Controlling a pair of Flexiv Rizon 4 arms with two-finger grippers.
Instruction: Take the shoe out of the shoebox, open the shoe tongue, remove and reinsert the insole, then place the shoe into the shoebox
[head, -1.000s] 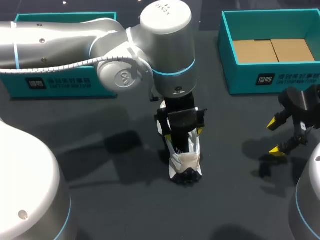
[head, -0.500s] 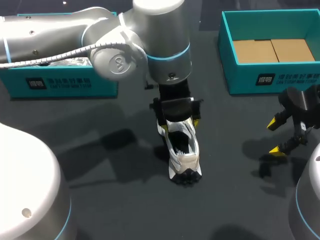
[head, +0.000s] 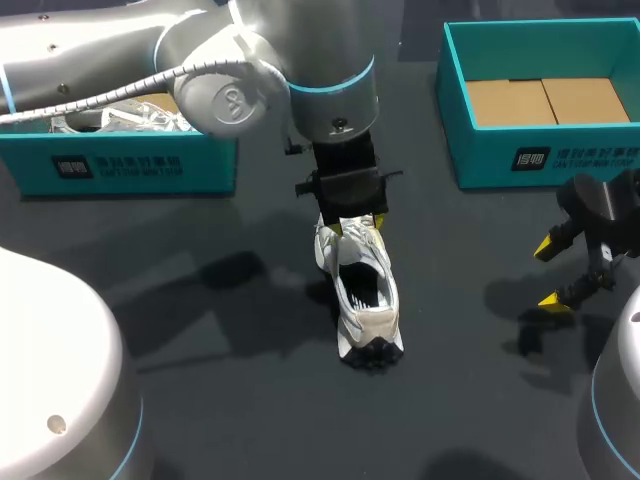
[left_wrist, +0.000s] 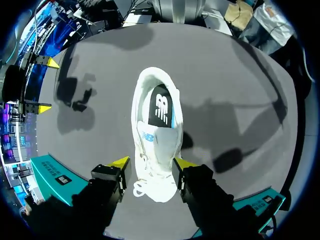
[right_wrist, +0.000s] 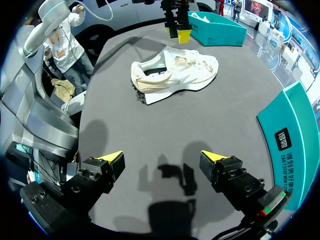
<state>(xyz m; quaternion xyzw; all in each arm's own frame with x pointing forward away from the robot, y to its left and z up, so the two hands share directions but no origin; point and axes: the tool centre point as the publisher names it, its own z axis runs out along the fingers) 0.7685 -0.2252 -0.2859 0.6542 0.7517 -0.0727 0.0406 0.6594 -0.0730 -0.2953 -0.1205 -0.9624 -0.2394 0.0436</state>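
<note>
A white sneaker (head: 365, 290) with a dark sole lies mid-table, heel toward the near edge. Its mouth faces up and a dark insole (left_wrist: 161, 107) shows inside. My left gripper (head: 357, 225) hangs over the toe end. Seen from the left wrist, the gripper (left_wrist: 151, 164) straddles the forefoot (left_wrist: 155, 172), open, with its yellow tips close beside the shoe's sides. My right gripper (head: 552, 272) stands wide open over bare table at the right, apart from the sneaker (right_wrist: 172, 72). It holds nothing.
A teal shoebox (head: 540, 160) with a cardboard floor stands at the back right. Another teal box (head: 120, 165) at the back left holds something white (head: 130, 110). The dark tabletop (head: 220, 400) lies bare around the shoe.
My left gripper drew back from over the shoe's mouth to its toe end, and its fingers came closer together. The mouth is now uncovered. The right arm stayed still.
</note>
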